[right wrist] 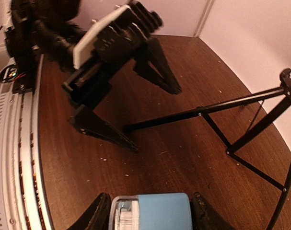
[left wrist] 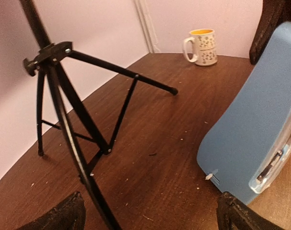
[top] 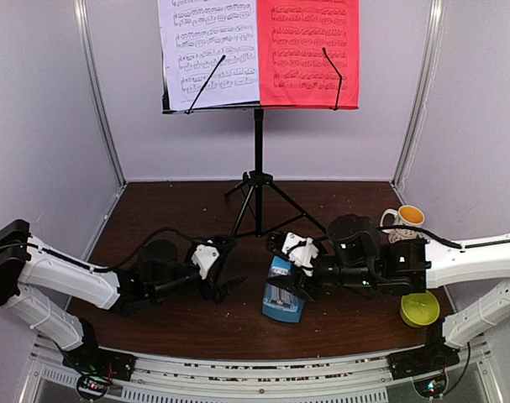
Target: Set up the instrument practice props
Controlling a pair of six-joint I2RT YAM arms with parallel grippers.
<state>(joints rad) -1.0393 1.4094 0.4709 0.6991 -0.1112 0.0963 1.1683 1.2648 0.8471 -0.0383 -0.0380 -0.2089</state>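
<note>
Clamping the small blue metronome (top: 282, 295) between its fingers, the right gripper (right wrist: 150, 215) holds it tilted, well above the table (top: 154, 210), its arm reaching in flat from the right edge. Just across from those fingertips, the left gripper (top: 223, 270) hangs with jaws spread wide and empty, its fingers slightly lower. Beyond both hands, the black music stand (top: 258, 143) stands upright on its tripod, white sheet (top: 208, 50) and red sheet (top: 309, 50) side by side. Behind the right arm sits a mug (top: 403, 220), and in front of that arm a yellow bowl (top: 419, 308).
</note>
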